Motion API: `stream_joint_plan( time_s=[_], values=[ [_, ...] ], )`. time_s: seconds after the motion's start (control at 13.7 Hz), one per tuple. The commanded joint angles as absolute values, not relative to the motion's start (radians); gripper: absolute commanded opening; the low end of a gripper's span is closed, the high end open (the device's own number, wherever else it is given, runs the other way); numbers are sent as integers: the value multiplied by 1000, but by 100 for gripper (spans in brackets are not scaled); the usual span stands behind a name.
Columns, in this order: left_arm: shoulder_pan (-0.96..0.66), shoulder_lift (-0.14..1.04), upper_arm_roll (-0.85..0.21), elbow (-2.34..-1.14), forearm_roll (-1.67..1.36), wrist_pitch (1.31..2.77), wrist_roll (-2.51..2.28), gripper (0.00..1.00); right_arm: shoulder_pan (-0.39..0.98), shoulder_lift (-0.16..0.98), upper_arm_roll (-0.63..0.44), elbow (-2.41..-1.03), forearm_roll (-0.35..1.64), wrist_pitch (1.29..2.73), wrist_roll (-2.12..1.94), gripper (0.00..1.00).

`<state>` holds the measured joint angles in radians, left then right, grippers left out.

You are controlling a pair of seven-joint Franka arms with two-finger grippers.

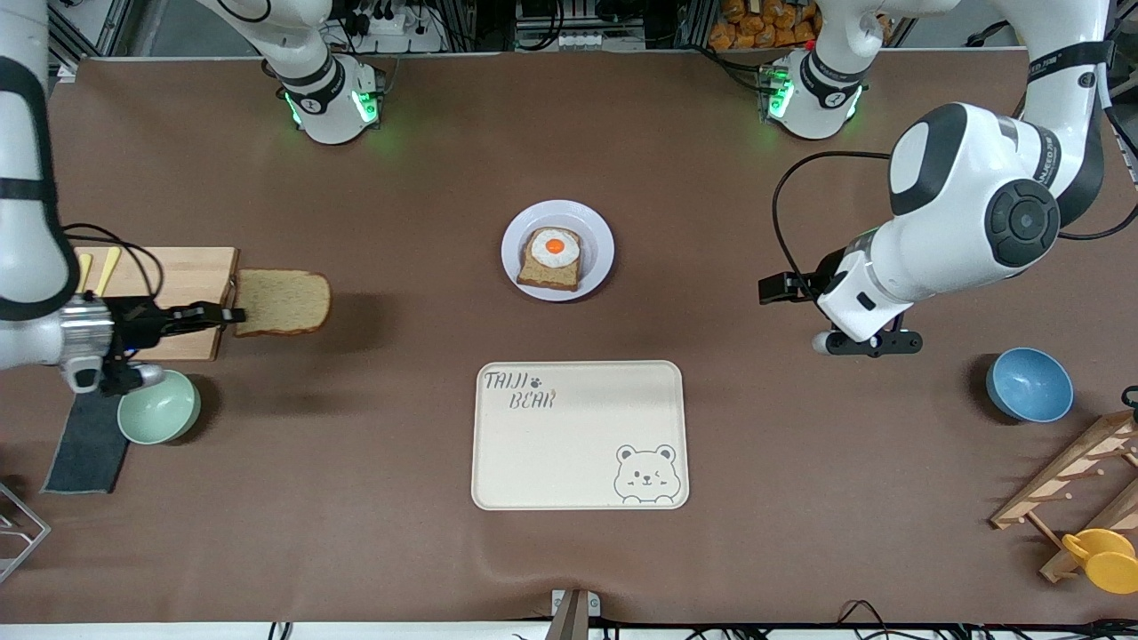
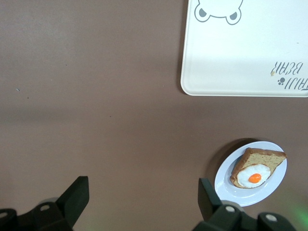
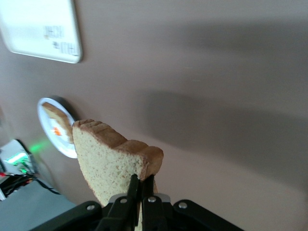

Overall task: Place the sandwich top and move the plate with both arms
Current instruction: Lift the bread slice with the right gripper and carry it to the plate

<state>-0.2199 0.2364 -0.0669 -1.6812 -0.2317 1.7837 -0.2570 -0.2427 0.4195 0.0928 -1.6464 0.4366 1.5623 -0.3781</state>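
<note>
At mid-left of the frame, the right gripper (image 1: 233, 314) pinches the bread slice (image 1: 283, 302) by one edge (it could slip or droop) above the tabletop (image 1: 400, 551), well apart from the plate (image 1: 596, 233); the left gripper (image 1: 772, 286) waits, fingers spread.

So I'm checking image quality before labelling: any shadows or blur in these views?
Front view: sharp, evenly lit, with a soft shadow on the cloth beside the sandwich top. Right wrist view: broad blurred shadow bands across the cloth. Left wrist view: even light, with the plate casting a dark edge shadow.
</note>
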Motion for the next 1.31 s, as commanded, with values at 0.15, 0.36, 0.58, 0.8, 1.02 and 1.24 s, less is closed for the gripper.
stream_joint_plan(
  time_s=[0.15,0.36,0.58,0.8,1.02,1.24],
  values=[
    [-219,213,-71,-1703,-219,1799,-272,100,-111,228,83,-1914,534,1780,-247,0],
    [-219,207,-71,-1715,-219,1799,-272,100,-17,175,84,-2028,642,1899,-187,0],
    [-222,206,-71,-1715,-219,1799,-273,100,101,143,84,-2163,770,2089,-186,0],
    [-225,204,-71,-1717,-219,1798,-276,100,220,133,84,-2249,869,2248,-184,0],
    [-224,204,-71,-1717,-218,1798,-276,100,281,133,84,-2295,943,2310,-184,0],
    [-227,206,-71,-1721,-218,1798,-276,100,380,132,84,-2344,1054,2414,-186,0]
  ],
)
